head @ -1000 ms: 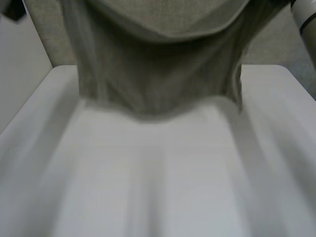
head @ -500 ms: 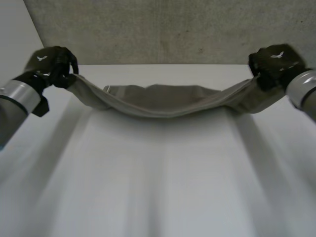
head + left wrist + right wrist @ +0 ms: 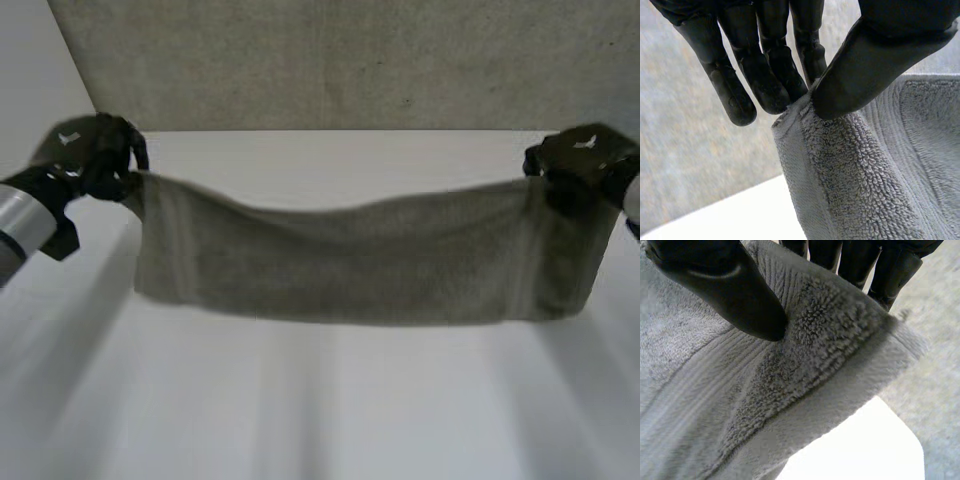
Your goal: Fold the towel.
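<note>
Fingertips first: the left hand (image 3: 880, 55) has one top corner of the towel (image 3: 360, 260) pinched right at the hem, thumb against straight fingers (image 3: 732, 95). The right hand (image 3: 730, 290) does the same at the other top corner, with its thumb pressed into the pile and its fingers (image 3: 890, 275) behind the cloth. Between them the towel hangs stretched wide over the white table (image 3: 330, 410), top edge sagging a bit in the middle. I can't tell if the bottom edge touches the tabletop. Looks to me like the spread-it-out step, no fold made yet. Next it probably needs lowering flat, hands kept level so it lands without wrinkles. No bins or baskets involved, just the table.
</note>
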Action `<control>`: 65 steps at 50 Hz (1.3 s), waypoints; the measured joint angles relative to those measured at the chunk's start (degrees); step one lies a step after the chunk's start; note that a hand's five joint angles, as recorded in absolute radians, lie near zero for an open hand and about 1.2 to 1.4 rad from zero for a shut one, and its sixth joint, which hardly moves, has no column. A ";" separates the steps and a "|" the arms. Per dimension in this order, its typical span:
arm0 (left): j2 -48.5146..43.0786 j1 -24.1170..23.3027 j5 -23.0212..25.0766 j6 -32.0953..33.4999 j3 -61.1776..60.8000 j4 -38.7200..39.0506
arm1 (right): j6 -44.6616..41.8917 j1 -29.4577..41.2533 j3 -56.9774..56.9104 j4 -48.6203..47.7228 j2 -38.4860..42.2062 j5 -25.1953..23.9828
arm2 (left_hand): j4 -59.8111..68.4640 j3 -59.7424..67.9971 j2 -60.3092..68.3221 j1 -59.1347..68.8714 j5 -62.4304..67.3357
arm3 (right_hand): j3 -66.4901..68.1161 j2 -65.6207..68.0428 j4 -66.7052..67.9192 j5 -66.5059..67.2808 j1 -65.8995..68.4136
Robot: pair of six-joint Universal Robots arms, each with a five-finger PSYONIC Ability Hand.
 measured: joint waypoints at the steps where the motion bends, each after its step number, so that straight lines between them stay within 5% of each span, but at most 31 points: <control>1: -1.68 -0.28 -0.14 0.91 0.70 -0.22 | -1.01 0.48 -0.43 -0.05 1.27 0.96 | 0.00 0.00 0.00 0.00 0.00 | 0.00 0.00 0.00 0.00 0.00; 13: -16.62 -1.68 -4.80 12.48 11.99 -6.65 | -4.66 2.58 -5.00 -0.84 12.08 6.05 | 0.00 0.24 0.23 0.00 0.00 | 0.00 0.01 0.00 0.00 0.00; 29: -24.66 -3.75 -6.31 14.06 20.20 -11.28 | -4.56 3.30 -7.94 -1.73 19.66 6.55 | 0.00 0.45 0.60 0.00 0.54 | -1.08 -0.39 -0.96 -0.84 -0.92; 33: -25.06 -4.03 -6.54 14.04 20.32 -11.26 | -4.56 3.50 -8.15 -3.41 19.98 7.78 | -4.44 -3.35 -3.27 -0.81 -1.11 | -23.12 -23.46 -23.13 -24.05 -24.00; 36: -25.25 -4.10 -7.05 14.04 20.48 -11.27 | -4.49 3.69 -8.18 -4.57 19.74 8.82 | -20.41 -18.91 -20.41 -16.89 -17.66 | -47.63 -47.82 -47.50 -50.06 -48.90; 39: -25.23 -4.10 -8.05 14.04 20.64 -11.37 | -4.25 3.99 -8.19 -5.42 18.83 9.88 | -37.18 -35.89 -36.36 -33.93 -35.41 | -61.52 -61.44 -61.24 -63.14 -61.01; 48: -21.92 -4.05 -11.30 14.05 20.24 -13.09 | -1.42 4.50 -7.29 -7.33 11.51 11.21 | -53.06 -50.22 -50.33 -46.91 -52.15 | -62.21 -61.80 -61.55 -63.15 -62.70; 65: -6.61 -3.66 -9.88 13.97 6.54 -13.73 | 7.07 3.67 10.42 -7.38 -6.00 8.78 | -53.17 -51.27 -51.45 -47.60 -52.45 | -62.23 -61.80 -61.55 -63.15 -62.91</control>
